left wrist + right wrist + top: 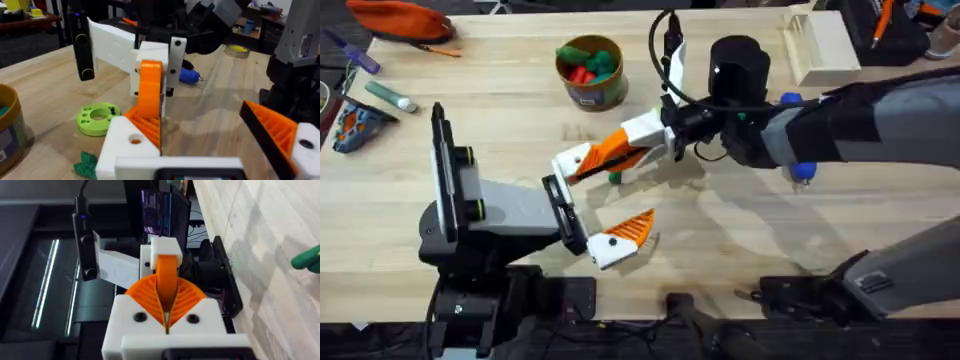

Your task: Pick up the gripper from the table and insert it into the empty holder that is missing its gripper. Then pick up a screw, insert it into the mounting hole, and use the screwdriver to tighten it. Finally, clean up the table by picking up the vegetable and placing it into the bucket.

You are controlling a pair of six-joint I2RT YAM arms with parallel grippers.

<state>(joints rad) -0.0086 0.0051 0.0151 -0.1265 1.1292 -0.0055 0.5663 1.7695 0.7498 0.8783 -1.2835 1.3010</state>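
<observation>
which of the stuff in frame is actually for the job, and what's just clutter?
For the job:
orange gripper piece
white holder
blue screwdriver
lime-green disc
green vegetable
bucket

Lying about:
wooden box
marker pen
orange pouch

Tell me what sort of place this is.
Probably a robotics lab or workshop bench: a pale wooden table carries two robot arms, a blue screwdriver lies on it, and a computer monitor glows behind it.
</observation>
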